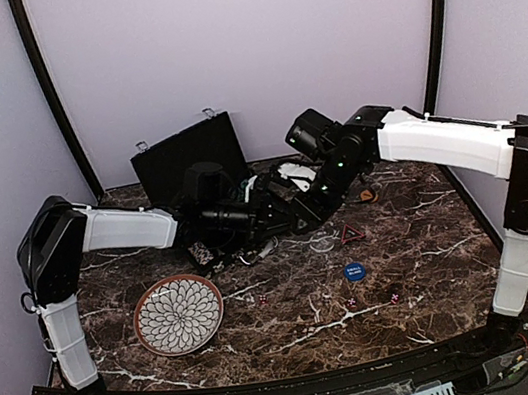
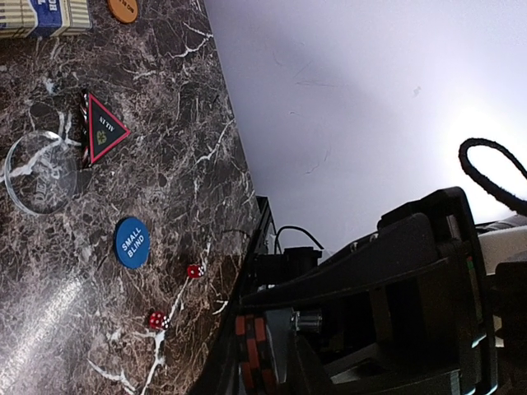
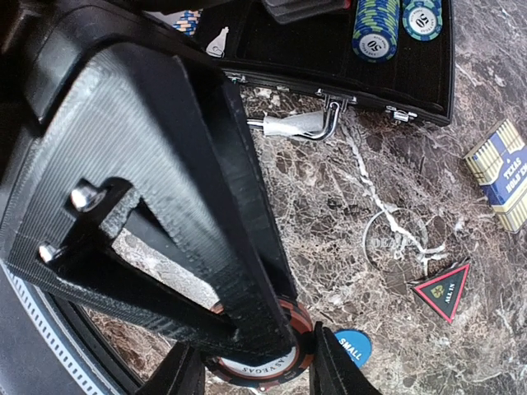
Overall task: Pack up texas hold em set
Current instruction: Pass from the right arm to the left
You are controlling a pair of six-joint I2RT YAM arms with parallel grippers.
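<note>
Fingers of the right gripper pinch a red-and-black striped poker chip stack marked "LAS VEGAS", near the open black hard briefcase. The left gripper is slightly open and closing. One round blue button reads "SMALL BLIND". The briefcase's long axis runs left-right, lid upright, at the far edge of the dark marble table.

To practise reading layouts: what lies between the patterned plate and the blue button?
A small red die lies between the plate and the blue button, nearer the plate; the top external view shows it.
</note>
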